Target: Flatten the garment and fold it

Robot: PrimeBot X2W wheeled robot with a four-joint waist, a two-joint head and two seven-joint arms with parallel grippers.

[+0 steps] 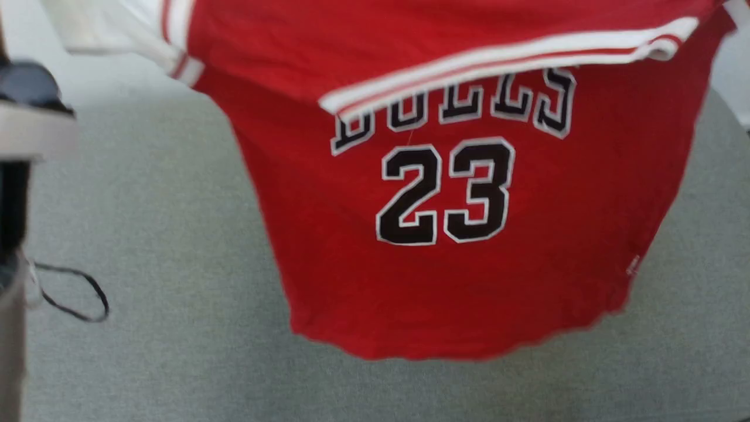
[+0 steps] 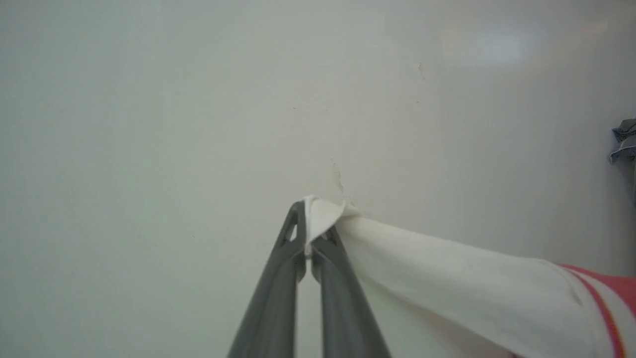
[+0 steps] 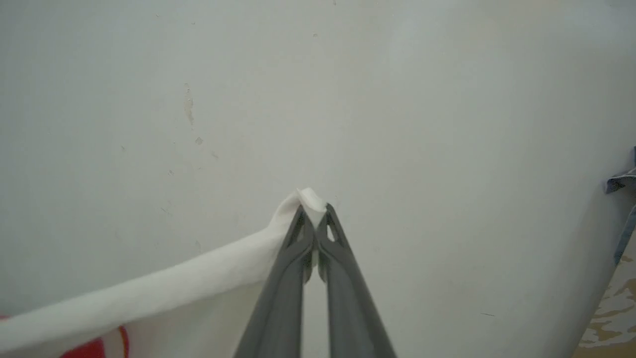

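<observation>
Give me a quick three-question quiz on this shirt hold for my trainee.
1. True or false: the left gripper and the right gripper are each shut on white cloth of the shirt.
2. The shirt is: A) spread flat, B) held up and hanging, C) folded in a pile.
3. Fill in: the number printed on the shirt is ___.
Key: 1 true; 2 B; 3 23.
</observation>
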